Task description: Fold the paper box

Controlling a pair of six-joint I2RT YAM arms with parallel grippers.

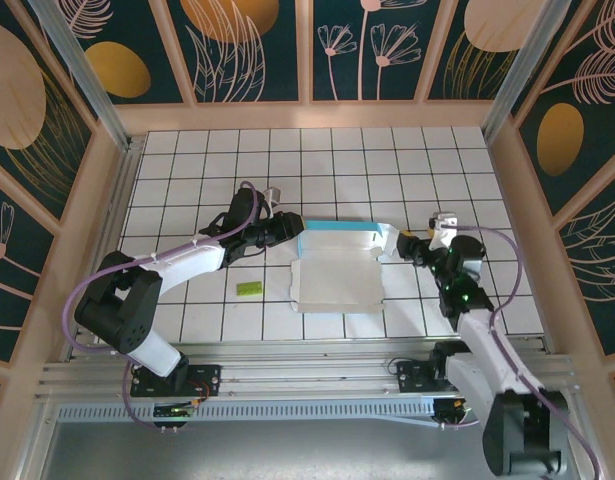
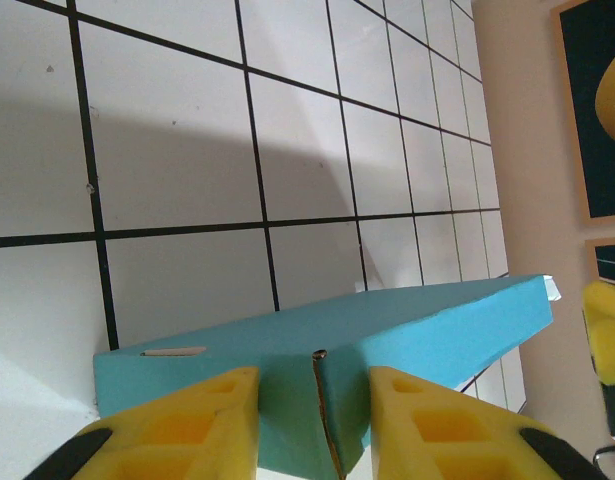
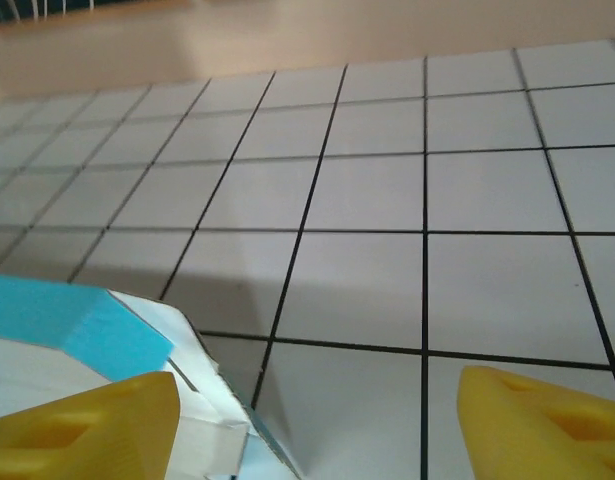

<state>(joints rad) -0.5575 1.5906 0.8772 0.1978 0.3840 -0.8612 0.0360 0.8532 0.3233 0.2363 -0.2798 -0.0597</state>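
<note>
One paper box (image 1: 335,265), blue and whitish, on one tiled tabletop (image 1: 187,170). One small green piece (image 1: 249,288) beside it. Two arms: one left arm (image 1: 182,262), one right arm (image 1: 487,345). Two yellow left fingers (image 2: 187,425) and two yellow right fingers (image 3: 87,420), four in all. Two purplish cables (image 1: 87,290), one along each arm.

the paper box (image 1: 337,282) lies on the table (image 1: 187,170), the left gripper (image 1: 294,231) straddling its left end, the right gripper (image 1: 396,244) at its right end, a small piece (image 1: 249,288) left of its near corner.
</note>
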